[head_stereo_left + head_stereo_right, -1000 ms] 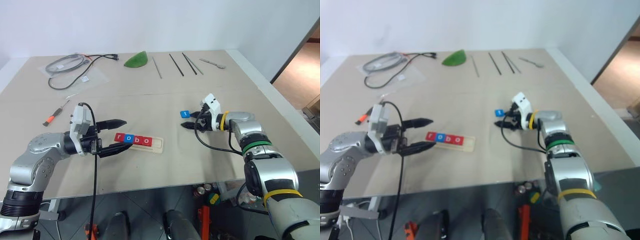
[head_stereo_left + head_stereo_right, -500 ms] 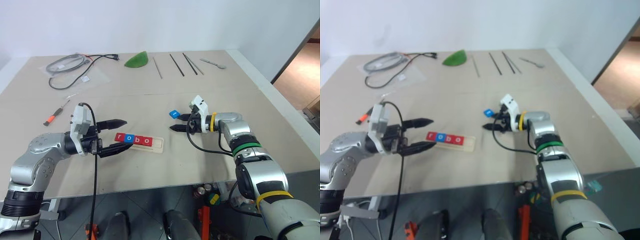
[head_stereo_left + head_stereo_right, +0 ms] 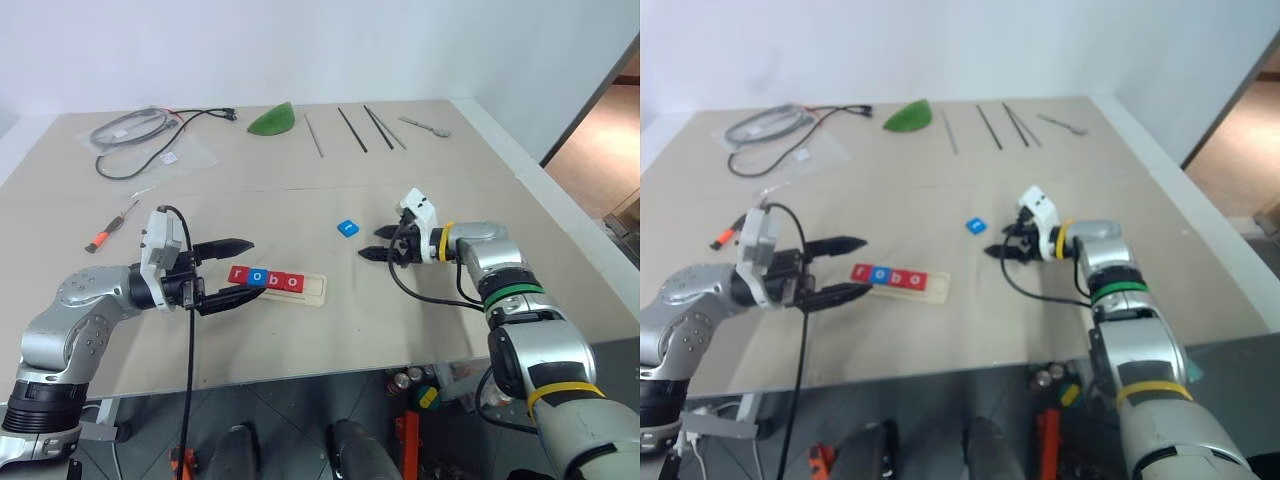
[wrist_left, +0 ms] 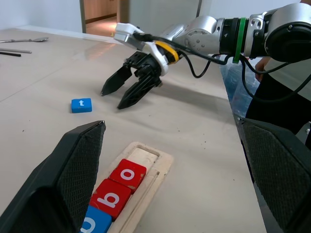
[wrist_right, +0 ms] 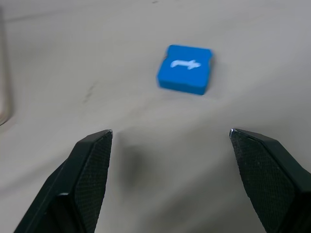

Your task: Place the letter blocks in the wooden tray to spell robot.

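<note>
Tray (image 3: pixel 290 285) is waiting with one slot free for blue t block (image 3: pixel 347 228); right gripper (image 3: pixel 375 252) is hovering spread nearby, left gripper (image 3: pixel 238 269) spread too.

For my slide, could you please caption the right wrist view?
Open right gripper facing the blue t block lying on the table.

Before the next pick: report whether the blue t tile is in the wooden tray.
Out. The small blue square t tile lies flat on the table, apart from the pale wooden tray, whose last slot is empty.

Bright, even light falls on the table (image 3: pixel 420 320); shadows are soft. The blue tile (image 5: pixel 185 68) looks slightly blurred, the wide-set black fingers (image 5: pixel 90 170) sharper.
</note>
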You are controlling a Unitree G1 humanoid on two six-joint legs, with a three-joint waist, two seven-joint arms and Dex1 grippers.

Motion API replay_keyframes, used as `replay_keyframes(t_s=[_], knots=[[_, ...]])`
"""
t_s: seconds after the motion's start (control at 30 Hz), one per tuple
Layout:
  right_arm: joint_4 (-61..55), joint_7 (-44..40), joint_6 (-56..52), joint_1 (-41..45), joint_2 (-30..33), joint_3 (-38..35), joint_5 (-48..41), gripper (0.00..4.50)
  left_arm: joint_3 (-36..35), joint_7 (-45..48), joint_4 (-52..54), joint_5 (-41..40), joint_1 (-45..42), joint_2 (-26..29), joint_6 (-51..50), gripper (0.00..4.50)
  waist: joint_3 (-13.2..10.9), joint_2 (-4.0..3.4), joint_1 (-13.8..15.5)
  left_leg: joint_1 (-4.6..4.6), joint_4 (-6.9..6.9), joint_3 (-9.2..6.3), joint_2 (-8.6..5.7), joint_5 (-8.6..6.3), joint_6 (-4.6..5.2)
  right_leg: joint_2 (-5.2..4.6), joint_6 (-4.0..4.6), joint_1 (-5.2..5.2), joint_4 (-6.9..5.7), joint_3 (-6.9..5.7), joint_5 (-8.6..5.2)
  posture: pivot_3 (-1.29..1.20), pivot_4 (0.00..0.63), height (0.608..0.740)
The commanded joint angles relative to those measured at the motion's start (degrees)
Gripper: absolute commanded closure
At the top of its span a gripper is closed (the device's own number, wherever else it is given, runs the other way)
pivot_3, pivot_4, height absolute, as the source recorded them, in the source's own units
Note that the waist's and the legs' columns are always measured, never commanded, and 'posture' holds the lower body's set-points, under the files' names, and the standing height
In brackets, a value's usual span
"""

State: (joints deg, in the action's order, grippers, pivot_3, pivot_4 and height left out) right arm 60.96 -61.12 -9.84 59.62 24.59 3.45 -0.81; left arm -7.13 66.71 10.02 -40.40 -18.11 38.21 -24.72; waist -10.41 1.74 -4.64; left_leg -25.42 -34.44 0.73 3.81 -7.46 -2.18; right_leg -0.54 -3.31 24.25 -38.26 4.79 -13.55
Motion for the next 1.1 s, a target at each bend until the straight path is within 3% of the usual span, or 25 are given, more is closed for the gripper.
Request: replay_keyframes(t_s=[0.03,0.5,0.63,0.77,0.8,1.1], knots=[[0.4,2.3,0.5,2.1,-1.9,-1.0,-0.5,0.53,-0.4,0.1,0.4,0.2,-1.3,-0.1,0.9,0.0,0.0,0.0,0.0,0.0,0.0,0.0,0.0,0.0,0.0,0.0,0.01,0.0,0.0,0.0,0.0,0.0,0.15,0.74],[5.6,11.1,3.8,5.4,-5.1,-0.8,1.1,0.53,-0.9,-0.7,1.5,0.1,-0.2,-0.3,0.8,0.0,0.0,0.0,0.0,0.0,0.0,0.01,0.0,0.0,0.0,0.0,0.0,-0.01,0.0,0.03,0.0,0.0,0.15,0.74],[6.5,12.8,4.2,5.8,-5.5,-1.2,1.1,1.67,-0.9,-0.9,1.6,0.1,0.0,-0.3,1.0,0.0,0.0,0.0,0.0,0.0,0.0,0.0,0.0,0.0,0.0,0.0,0.01,-0.01,0.0,0.03,0.0,0.0,0.15,0.74],[7.6,15.5,4.1,6.4,-5.7,-1.5,1.2,3.15,-1.1,-1.3,1.8,0.1,0.2,-0.3,1.2,0.0,0.0,0.0,0.0,0.0,0.0,0.0,0.0,0.0,0.0,0.0,0.0,-0.01,0.0,0.04,0.0,0.0,0.15,0.74],[7.8,16.2,4.1,6.5,-5.9,-1.6,1.2,3.32,-1.2,-1.4,1.8,0.1,0.4,-0.3,1.3,0.0,0.0,0.0,0.0,0.0,0.0,0.0,0.0,0.0,0.0,0.0,0.01,-0.01,0.0,0.04,0.0,0.0,0.15,0.74],[6.6,12.5,4.7,5.9,-4.3,-1.0,1.9,3.34,-4.7,-0.4,2.8,-1.8,3.2,2.4,-0.2,0.0,0.0,-0.01,0.0,0.0,0.01,0.0,0.0,0.0,0.0,0.0,0.04,0.0,0.0,0.04,-0.02,0.0,0.15,0.74]])
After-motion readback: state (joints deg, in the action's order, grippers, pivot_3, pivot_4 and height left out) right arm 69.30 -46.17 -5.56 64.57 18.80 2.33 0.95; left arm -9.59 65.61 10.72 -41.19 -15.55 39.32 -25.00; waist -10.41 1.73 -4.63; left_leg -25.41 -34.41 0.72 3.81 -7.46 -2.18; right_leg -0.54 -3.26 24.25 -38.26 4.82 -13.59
